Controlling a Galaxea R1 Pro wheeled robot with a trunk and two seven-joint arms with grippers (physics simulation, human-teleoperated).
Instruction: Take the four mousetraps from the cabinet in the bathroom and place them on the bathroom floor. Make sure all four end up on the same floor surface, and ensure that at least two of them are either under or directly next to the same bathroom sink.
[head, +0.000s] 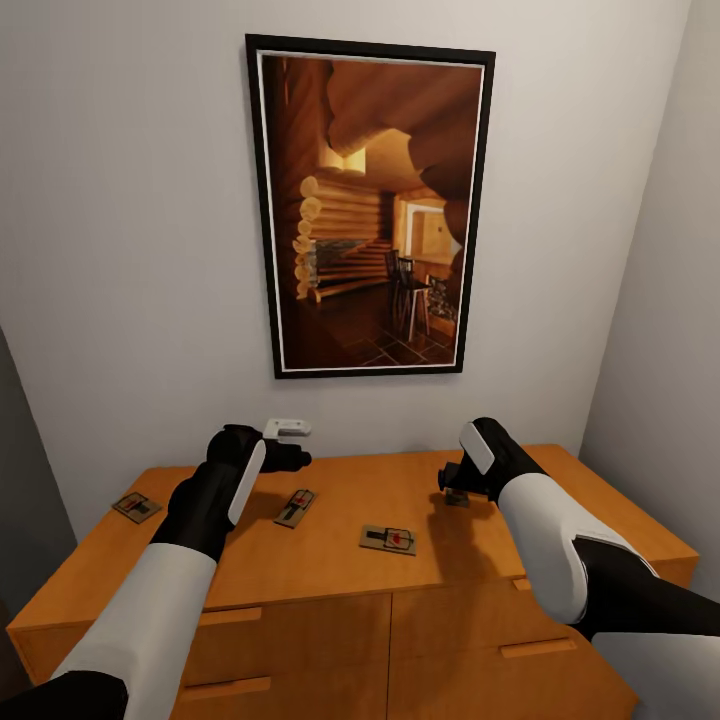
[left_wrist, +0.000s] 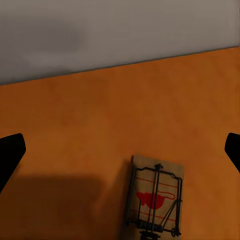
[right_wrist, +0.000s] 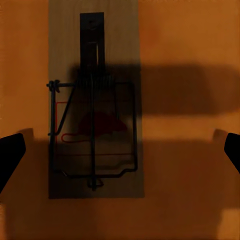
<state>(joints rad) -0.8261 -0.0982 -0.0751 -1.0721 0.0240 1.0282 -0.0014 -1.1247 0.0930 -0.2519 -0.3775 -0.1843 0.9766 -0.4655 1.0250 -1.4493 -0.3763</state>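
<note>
Mousetraps spread flat across the cabinet (head: 330, 560) top: far-left trap (head: 137, 507) near the left edge, second trap (head: 296, 507) just at 4 o'clock of the left gripper (head: 295, 458), third trap (head: 388, 539) near the middle front, well to 7 o'clock of the right gripper (head: 452, 485). Fourth trap (right_wrist: 95, 100) directly below the right gripper (right_wrist: 120, 150), between its parted fingertips (right_wrist: 10, 152), untouched. Left gripper (left_wrist: 120, 150) also spread wide, hovering with a trap (left_wrist: 156, 197) under it, slightly off centre. Framed picture (head: 370, 205) on the wall at 12 o'clock.
</note>
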